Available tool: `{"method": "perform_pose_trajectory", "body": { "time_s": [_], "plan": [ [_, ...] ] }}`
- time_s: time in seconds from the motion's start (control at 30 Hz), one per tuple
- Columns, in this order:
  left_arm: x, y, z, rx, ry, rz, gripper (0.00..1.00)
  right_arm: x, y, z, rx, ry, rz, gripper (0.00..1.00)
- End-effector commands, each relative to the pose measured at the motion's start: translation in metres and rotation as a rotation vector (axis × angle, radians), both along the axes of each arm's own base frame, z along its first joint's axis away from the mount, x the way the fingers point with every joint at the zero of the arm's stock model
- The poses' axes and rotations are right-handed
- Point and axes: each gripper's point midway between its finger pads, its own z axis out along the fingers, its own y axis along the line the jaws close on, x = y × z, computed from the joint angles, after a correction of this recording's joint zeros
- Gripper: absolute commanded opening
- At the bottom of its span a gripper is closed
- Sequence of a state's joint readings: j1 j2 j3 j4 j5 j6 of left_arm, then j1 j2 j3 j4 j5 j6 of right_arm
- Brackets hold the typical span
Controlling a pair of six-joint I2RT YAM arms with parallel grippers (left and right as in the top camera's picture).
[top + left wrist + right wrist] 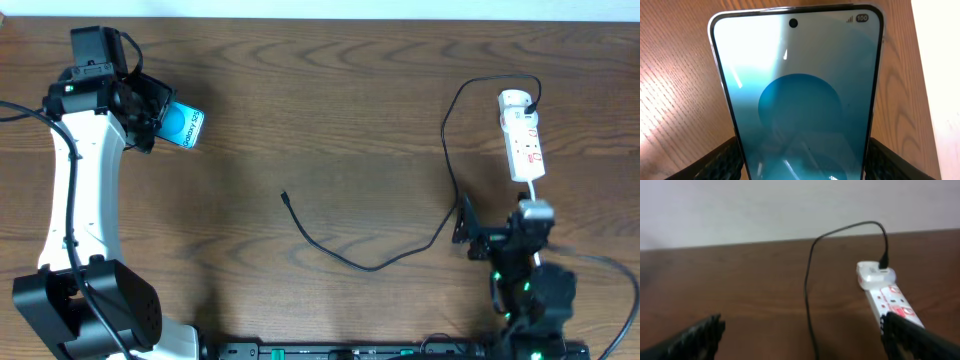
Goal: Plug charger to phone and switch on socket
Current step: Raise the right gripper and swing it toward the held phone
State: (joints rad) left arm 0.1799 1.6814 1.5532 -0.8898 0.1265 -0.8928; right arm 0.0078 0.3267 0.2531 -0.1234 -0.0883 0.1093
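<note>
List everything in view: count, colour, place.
phone: 1, cyan screen, far left of table, held
charger cable: 1, black, from power strip to loose tip mid-table
power strip: 1, white with red marks, right side
cord: 1, white, from power strip toward right arm
table: 1, brown wood
left gripper: 1, black, closed on phone
right gripper: 1, black, open, empty, near power strip

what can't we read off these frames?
phone charging port: left wrist, cut off by the bottom edge; overhead, too small.
socket switch position: overhead too small; right wrist blurred.
charger tip shape: overhead too small.
</note>
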Motion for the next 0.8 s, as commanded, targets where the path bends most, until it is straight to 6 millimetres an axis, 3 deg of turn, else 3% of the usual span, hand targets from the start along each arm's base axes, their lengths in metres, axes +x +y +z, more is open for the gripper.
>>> {"method": "perform_pose_trajectory", "body": {
  "time_s": [0.0,0.17,0.4,0.53,0.77],
  "plan": [
    [0.0,0.003,0.001,0.019,-0.001,-0.001,0.07,0.024,0.019,0.039,-0.021,0.059,0.114,0.99],
    [0.0,0.003,0.001,0.018,-0.002,-0.001,0.08,0.082,0.054,0.071,0.017,0.289,0.291,0.99],
    [0.0,0.003,0.001,0.019,-0.001,-0.002,0.08,0.142,0.088,0.079,0.08,0.542,0.375,0.99],
    [0.0,0.003,0.001,0.019,-0.001,-0.002,0.07,0.157,0.097,0.061,0.118,0.613,0.41,0.99],
    [0.0,0.003,0.001,0.018,-0.001,-0.002,0.07,0.15,0.091,0.045,0.087,0.681,0.383,0.99]
  ]
}}
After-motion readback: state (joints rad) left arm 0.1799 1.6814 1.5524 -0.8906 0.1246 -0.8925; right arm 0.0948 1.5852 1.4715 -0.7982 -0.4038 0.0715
